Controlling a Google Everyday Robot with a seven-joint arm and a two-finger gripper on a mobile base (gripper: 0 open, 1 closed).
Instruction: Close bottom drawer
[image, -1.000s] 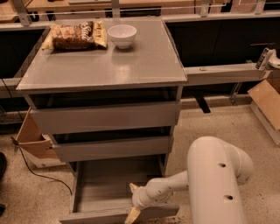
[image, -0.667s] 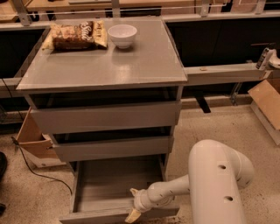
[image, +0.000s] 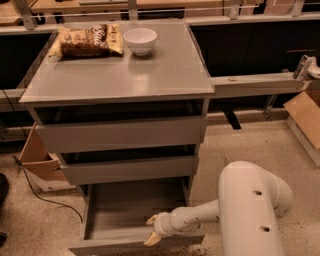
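The bottom drawer of the grey cabinet stands pulled out wide, and its shallow grey box looks empty. Its thin front panel runs along the bottom edge of the view. My gripper, with cream-coloured fingertips, sits near the middle of the front panel, one tip inside the drawer and one over the panel's top edge. The white arm reaches in from the lower right.
The top drawer and middle drawer stick out slightly. A white bowl and a snack bag sit on the cabinet top. A cardboard box and a cable lie left; another box stands right.
The gripper has barely shifted along the drawer's front panel. The drawer stands about as far out as before.
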